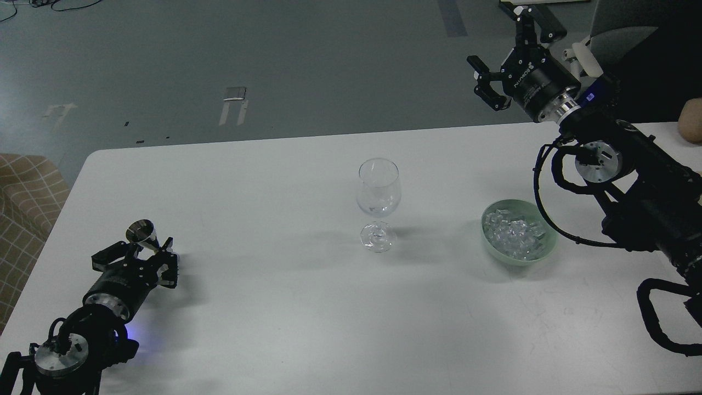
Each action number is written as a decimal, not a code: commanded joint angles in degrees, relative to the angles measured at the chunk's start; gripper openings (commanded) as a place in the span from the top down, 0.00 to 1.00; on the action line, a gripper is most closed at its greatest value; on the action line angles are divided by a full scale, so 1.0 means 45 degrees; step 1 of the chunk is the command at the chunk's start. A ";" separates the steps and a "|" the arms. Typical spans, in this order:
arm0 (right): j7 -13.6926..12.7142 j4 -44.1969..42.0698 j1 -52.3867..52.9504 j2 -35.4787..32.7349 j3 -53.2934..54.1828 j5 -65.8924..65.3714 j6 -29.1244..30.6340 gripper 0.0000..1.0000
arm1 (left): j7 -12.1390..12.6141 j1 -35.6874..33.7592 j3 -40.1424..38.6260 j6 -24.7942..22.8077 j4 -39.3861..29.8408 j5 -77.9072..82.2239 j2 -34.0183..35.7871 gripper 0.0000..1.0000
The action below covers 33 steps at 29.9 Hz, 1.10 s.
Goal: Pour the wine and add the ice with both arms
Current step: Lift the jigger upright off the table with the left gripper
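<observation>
An empty clear wine glass (378,193) stands upright in the middle of the white table (274,318). A heap of small clear ice cubes (515,233) fills a pale green bowl (485,237) to its right. My left gripper (140,253) lies low over the table at the front left, its fingers closed around a small steel jigger (141,232) that tilts with its mouth up. My right gripper (507,41) is open and empty, raised high past the table's far right edge, well above and behind the bowl. No wine bottle is in view.
A bare hand (692,119) shows at the table's far right edge. A checked seat (24,197) stands off the table's left side. My right arm's cables (543,192) loop close to the bowl.
</observation>
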 commanded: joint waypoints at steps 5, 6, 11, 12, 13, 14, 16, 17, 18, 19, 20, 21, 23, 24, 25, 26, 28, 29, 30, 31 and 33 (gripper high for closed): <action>0.0000 0.0020 0.0000 -0.0003 -0.0001 0.0000 0.0000 0.00 | 0.0091 0.0061 0.0006 -0.0456 -0.0020 -0.0008 -0.0098 0.78; 0.0000 0.0001 0.0000 -0.0003 -0.0001 0.0000 0.0000 0.00 | 0.0091 0.0080 0.0006 -0.0515 -0.0020 -0.0008 -0.0098 0.80; 0.0000 0.0020 -0.0020 -0.0003 -0.0001 0.0000 -0.0019 0.00 | 0.0110 0.0119 -0.0014 -0.0653 -0.0040 -0.0008 -0.0137 0.86; 0.0000 0.0001 -0.0020 -0.0003 -0.0001 0.0000 -0.0019 0.00 | 0.0110 0.0119 -0.0014 -0.0653 -0.0040 -0.0008 -0.0137 0.86; 0.0000 0.0001 -0.0020 0.0016 -0.0001 0.0000 -0.0019 0.00 | 0.0110 0.0119 -0.0014 -0.0653 -0.0040 -0.0008 -0.0137 0.86; 0.0000 0.0020 -0.0020 -0.0003 -0.0001 0.0000 -0.0019 0.00 | 0.0110 0.0119 -0.0014 -0.0653 -0.0059 -0.0028 -0.0137 0.86; 0.0000 0.0020 -0.0020 -0.0003 -0.0001 0.0000 -0.0019 0.00 | 0.0091 0.0119 -0.0033 -0.0672 -0.0098 -0.0028 -0.0137 0.86; 0.0000 0.0020 -0.0020 -0.0003 -0.0001 0.0000 -0.0019 0.00 | 0.0110 0.0119 -0.0033 -0.0672 -0.0137 -0.0047 -0.0137 0.86; 0.0000 0.0001 -0.0039 -0.0003 -0.0001 0.0000 -0.0019 0.00 | 0.0110 0.0119 -0.0033 -0.0672 -0.0157 -0.0086 -0.0137 0.86; 0.0000 0.0020 -0.0039 -0.0003 -0.0001 0.0000 -0.0019 0.00 | 0.0110 0.0119 -0.0052 -0.0672 -0.0157 -0.0125 -0.0137 0.87; 0.0000 0.0020 -0.0039 -0.0003 -0.0001 0.0000 -0.0019 0.00 | 0.0110 0.0119 -0.0053 -0.0672 -0.0176 -0.0184 -0.0156 0.89; 0.0000 0.0020 -0.0039 -0.0003 0.0019 0.0000 -0.0019 0.00 | 0.0110 0.0119 -0.0053 -0.0672 -0.0176 -0.0204 -0.0156 0.91; 0.0000 0.0020 -0.0059 -0.0003 0.0019 0.0000 -0.0019 0.00 | 0.0130 0.0061 -0.0053 -0.0672 -0.0196 -0.0262 -0.0293 0.95; 0.0000 0.0020 -0.0059 -0.0003 0.0019 0.0000 -0.0019 0.00 | 0.0130 0.0041 -0.0053 -0.0672 -0.0215 -0.0262 -0.0332 0.95; 0.0000 0.0020 -0.0059 -0.0003 0.0019 0.0000 -0.0019 0.00 | 0.0130 0.0022 -0.0072 -0.0653 -0.0254 -0.0262 -0.0332 0.95; 0.0000 0.0020 -0.0059 -0.0003 0.0019 0.0000 -0.0019 0.00 | 0.0130 0.0022 -0.0072 -0.0653 -0.0274 -0.0262 -0.0332 0.95; 0.0000 0.0020 -0.0059 -0.0003 0.0019 0.0000 -0.0019 0.00 | 0.0130 -0.0017 -0.0053 -0.0614 -0.0429 -0.0262 -0.0332 0.95; 0.0000 0.0020 -0.0059 -0.0003 0.0019 0.0000 -0.0019 0.00 | 0.0168 -0.0037 -0.0033 -0.0575 -0.0566 -0.0262 -0.0313 0.95; 0.0000 0.0020 -0.0059 -0.0003 0.0019 0.0000 -0.0019 0.00 | 0.0169 -0.0037 -0.0033 -0.0536 -0.0625 -0.0262 -0.0293 0.95; 0.0000 0.0020 -0.0059 -0.0003 0.0019 0.0000 -0.0019 0.00 | 0.0266 -0.0076 -0.0014 -0.0516 -0.0761 -0.0262 -0.0255 0.95; 0.0000 0.0020 -0.0059 -0.0003 0.0000 0.0000 -0.0019 0.00 | 0.0383 -0.0095 0.0006 -0.0516 -0.0859 -0.0262 -0.0177 0.95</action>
